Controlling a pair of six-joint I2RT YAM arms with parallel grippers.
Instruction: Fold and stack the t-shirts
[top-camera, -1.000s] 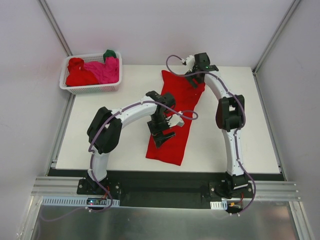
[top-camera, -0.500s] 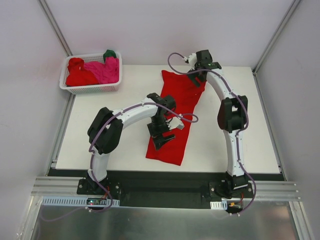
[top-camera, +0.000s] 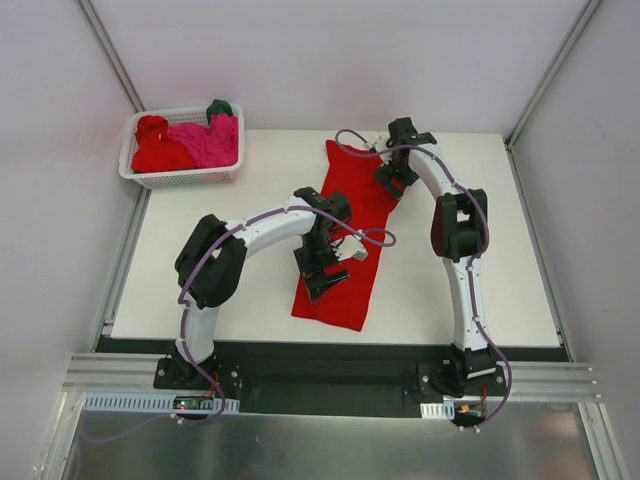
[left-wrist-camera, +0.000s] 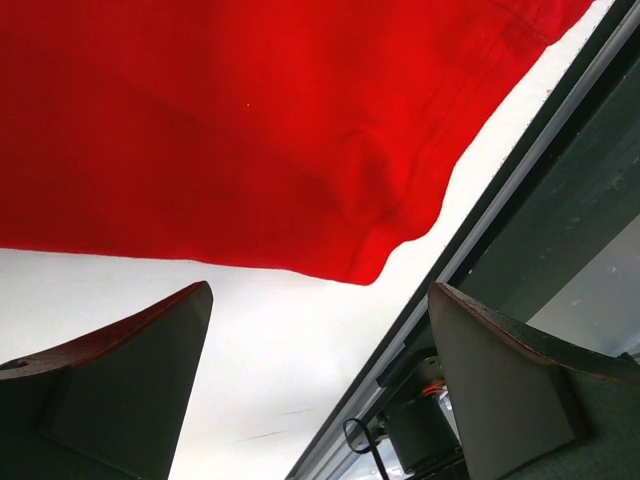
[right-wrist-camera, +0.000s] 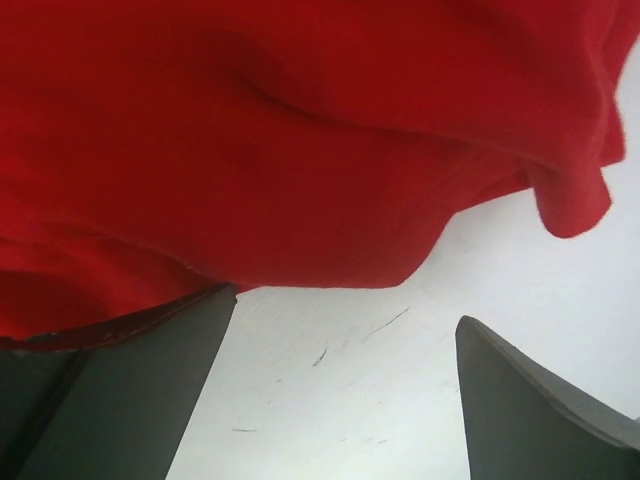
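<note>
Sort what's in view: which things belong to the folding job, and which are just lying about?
Job: flat red shirt; bunched red shirt; pink shirt; green shirt.
Lying about: basket holding the last three; table.

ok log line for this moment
left gripper: open, above red shirt | right gripper: open, over shirt's far end | basket: other shirts inside

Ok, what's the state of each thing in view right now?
red t-shirt: laid out as a long folded strip, unheld.
left pincer: open, empty, by the near hem.
right pincer: open, empty, at the far end.
basket: holds heaped red, pink, green shirts.
</note>
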